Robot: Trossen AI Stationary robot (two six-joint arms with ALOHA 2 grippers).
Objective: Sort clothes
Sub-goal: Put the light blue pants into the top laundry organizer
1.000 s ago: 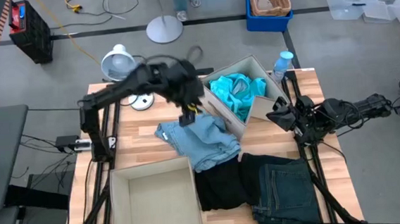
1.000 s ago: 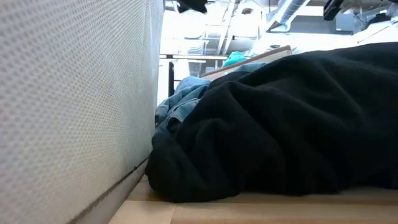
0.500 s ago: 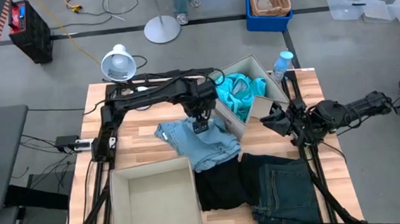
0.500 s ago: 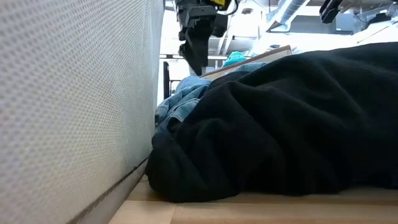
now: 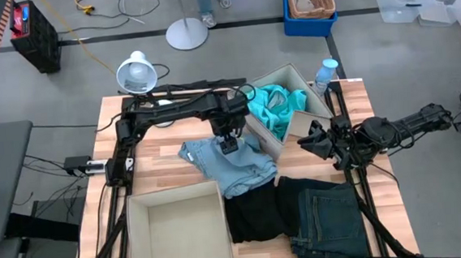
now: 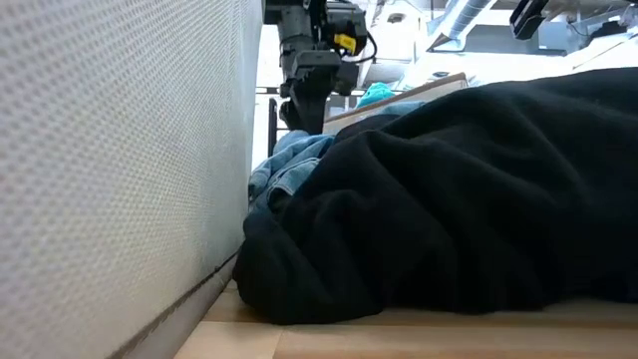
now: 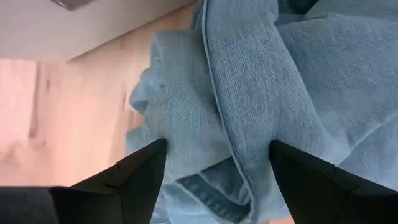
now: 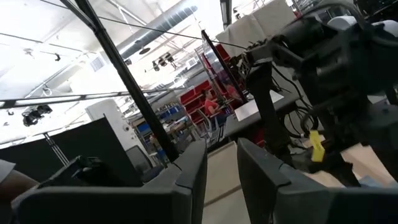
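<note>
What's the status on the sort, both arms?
Left gripper open, fingers straddling light blue denim piece. Right gripper open, parked beside box holding turquoise top. Black garment and jeans untouched. Nothing blocking.

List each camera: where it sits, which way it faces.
High: overhead, straight down; both arms, left gripper above the denim piece.
Low: table height, level past the black garment; left gripper descending.
Left wrist: down between open fingers onto denim, shared with high.
Right wrist: raised right gripper, facing the room.
</note>
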